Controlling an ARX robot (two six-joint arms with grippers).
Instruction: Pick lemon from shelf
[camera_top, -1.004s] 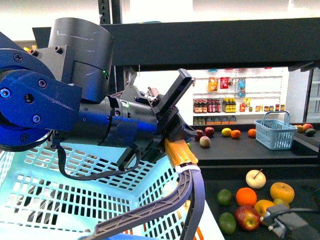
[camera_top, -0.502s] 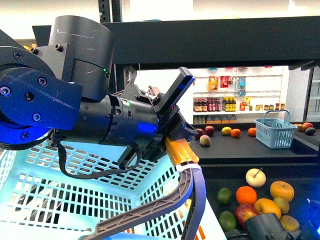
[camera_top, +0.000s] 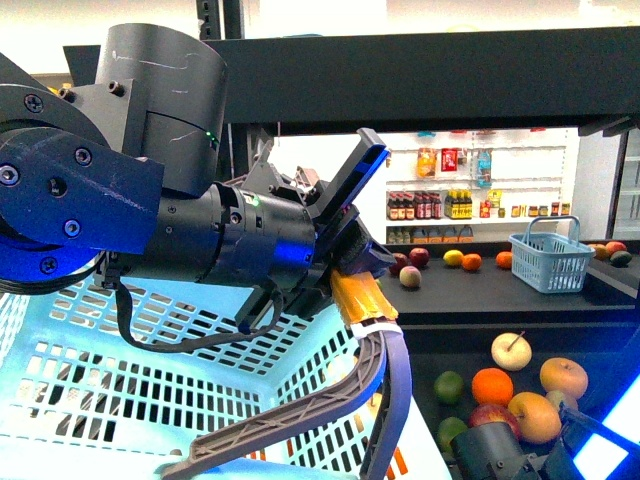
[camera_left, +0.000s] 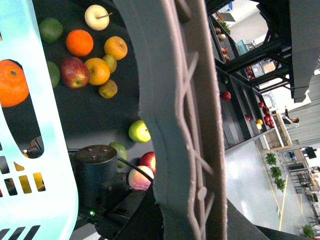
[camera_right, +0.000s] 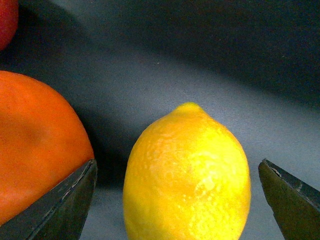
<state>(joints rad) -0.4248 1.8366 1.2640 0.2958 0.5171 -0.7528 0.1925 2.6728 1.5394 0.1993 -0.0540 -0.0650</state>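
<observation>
Step in hand: pre-grasp alignment; the lemon is not yet gripped
Right gripper: spread wide, one dark fingertip on each side of the lemon, with a gap showing on both sides
Left gripper: centre of the front view, clamped on the grey handle of the pale blue basket (as far as the views show)
Lemon location: lying on a dark tray of the shelf, between the right fingers; not clearly made out in the front view, where the right arm covers the lower right corner
Neighbours: an orange just beside the lemon and behind one fingertip; a red fruit further back
Lemon pointing: the nippled end faces away from the wrist camera
Long axis: along the line of approach, crosswise to the closing direction
Next move calls for: a short advance, then closing across the lemon's short width
Caution: judged tight on the orange side; that finger must pass between the two fruits
</observation>
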